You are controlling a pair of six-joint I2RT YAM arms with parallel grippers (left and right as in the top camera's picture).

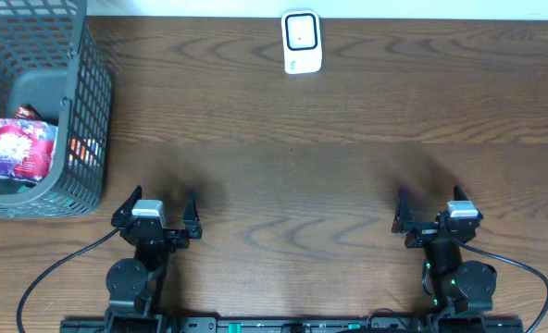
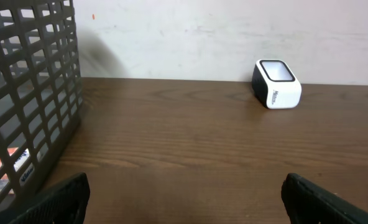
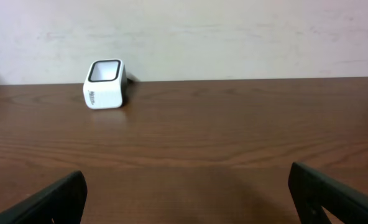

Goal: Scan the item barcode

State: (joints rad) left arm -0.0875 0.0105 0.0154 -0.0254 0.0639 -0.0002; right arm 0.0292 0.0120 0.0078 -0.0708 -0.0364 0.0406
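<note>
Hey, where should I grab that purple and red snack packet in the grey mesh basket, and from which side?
Come straight down with the left gripper, pinching one edge of the purple and red snack packet; the tall grey mesh basket walls likely block any sideways approach.

Dark mesh basket (image 2: 28, 93) at left, white scanner (image 2: 277, 84) far back on table (image 2: 184, 143), left pincer (image 2: 187, 202) wide.

Scanner (image 2: 276, 84) side lettering — illegible

White scanner (image 1: 302, 42); grey mesh basket (image 1: 84, 111); brown wood-grain table (image 1: 302, 157).
</note>
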